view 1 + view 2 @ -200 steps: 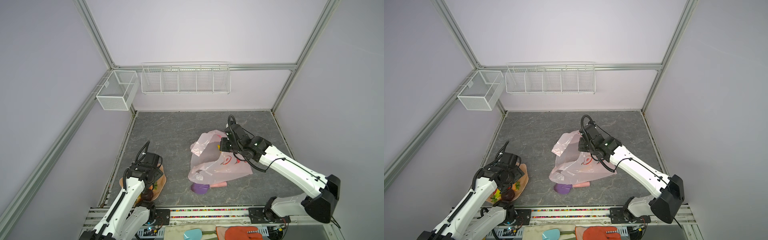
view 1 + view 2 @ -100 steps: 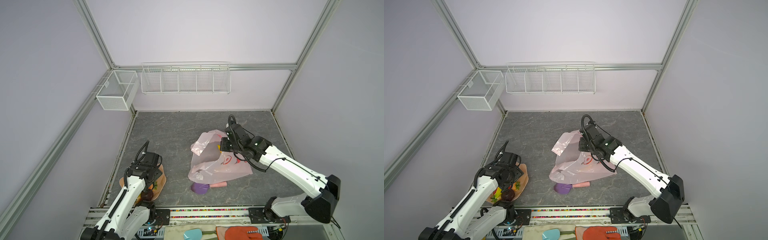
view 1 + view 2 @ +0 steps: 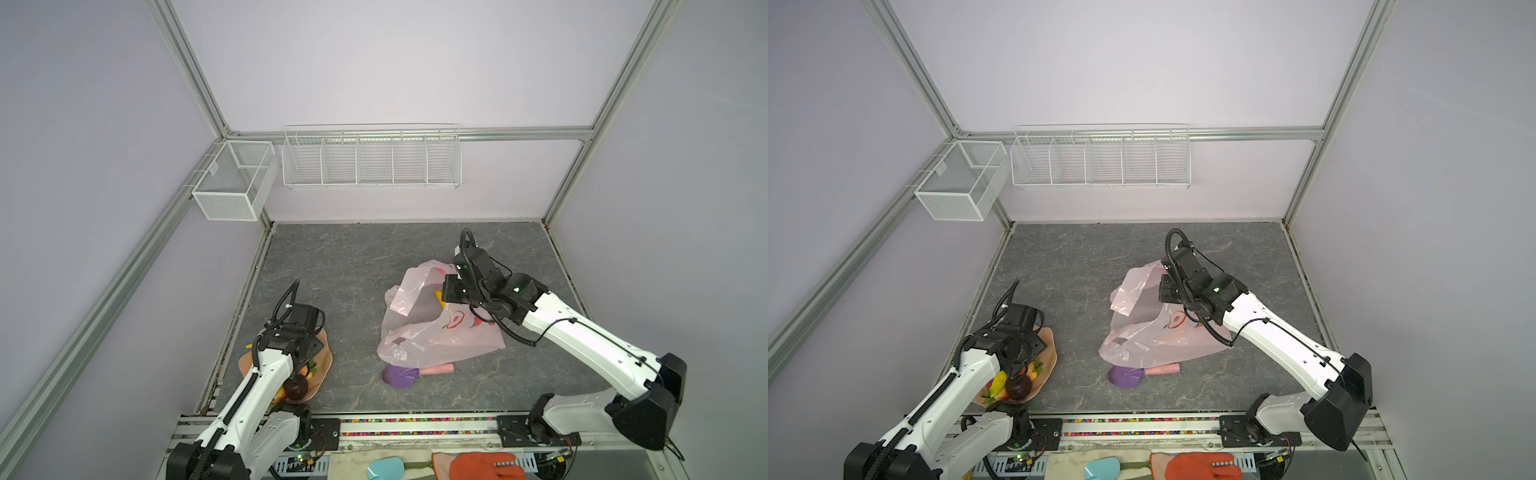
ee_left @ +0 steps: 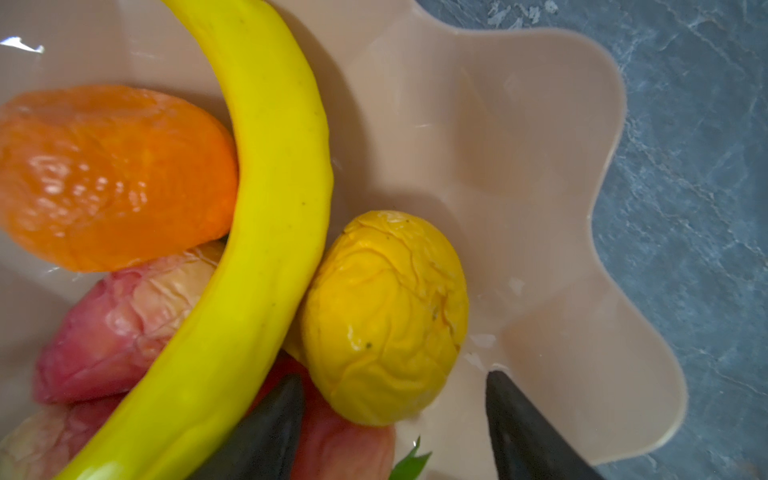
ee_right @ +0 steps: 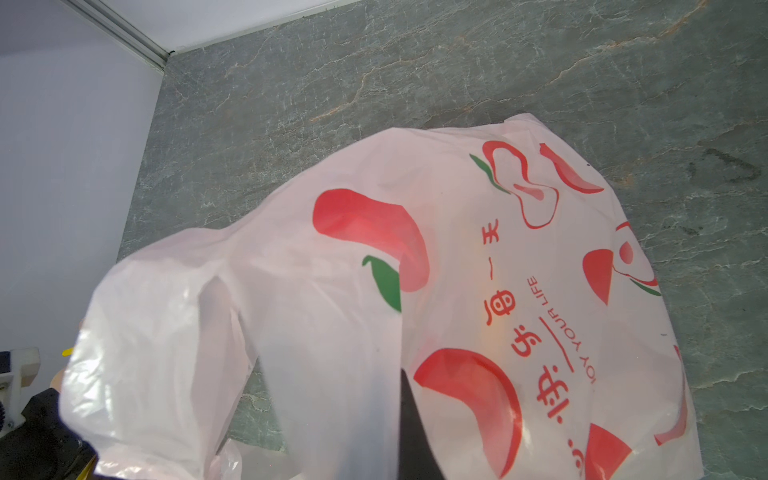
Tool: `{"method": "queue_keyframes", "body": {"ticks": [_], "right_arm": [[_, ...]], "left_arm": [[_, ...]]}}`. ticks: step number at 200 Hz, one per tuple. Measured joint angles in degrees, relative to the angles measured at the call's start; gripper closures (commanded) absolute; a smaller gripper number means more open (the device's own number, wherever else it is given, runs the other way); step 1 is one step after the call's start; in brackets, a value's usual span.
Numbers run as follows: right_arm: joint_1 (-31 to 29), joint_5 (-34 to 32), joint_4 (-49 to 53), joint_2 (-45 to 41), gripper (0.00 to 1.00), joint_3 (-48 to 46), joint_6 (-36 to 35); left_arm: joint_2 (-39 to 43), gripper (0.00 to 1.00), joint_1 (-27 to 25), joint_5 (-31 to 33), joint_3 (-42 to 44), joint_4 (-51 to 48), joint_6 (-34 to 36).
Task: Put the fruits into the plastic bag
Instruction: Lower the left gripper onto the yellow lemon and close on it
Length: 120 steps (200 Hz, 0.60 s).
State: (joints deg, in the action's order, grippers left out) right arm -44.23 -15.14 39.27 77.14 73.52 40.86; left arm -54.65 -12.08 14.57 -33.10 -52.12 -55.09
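Left tool [image 4: 392, 378] narrower than a second ago, around yellow fruit [image 4: 386, 316].

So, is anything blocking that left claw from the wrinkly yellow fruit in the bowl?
Nothing visible does. The left gripper is open and straddles the yellow fruit in the bowl. The banana lies against the fruit on one side, not between it and the gripper.

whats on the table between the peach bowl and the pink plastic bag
Nothing: in both top views only bare grey table separates the bowl from the plastic bag. The purple scoop lies at the bag's near edge, off that line.
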Motion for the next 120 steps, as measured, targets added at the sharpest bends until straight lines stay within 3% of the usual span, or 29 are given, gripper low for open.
{"method": "queue_keyframes", "body": {"ticks": [66, 120], "right_arm": [[0.02, 0.0, 0.31, 0.0, 0.94, 0.0, -0.2], [0.02, 0.0, 0.33, 0.0, 0.94, 0.0, -0.44]], "left_arm": [[0.0, 0.43, 0.09, -0.04, 0.61, 0.52, 0.26], [0.42, 0.58, 0.2, -0.07, 0.76, 0.7, 0.26]]}}
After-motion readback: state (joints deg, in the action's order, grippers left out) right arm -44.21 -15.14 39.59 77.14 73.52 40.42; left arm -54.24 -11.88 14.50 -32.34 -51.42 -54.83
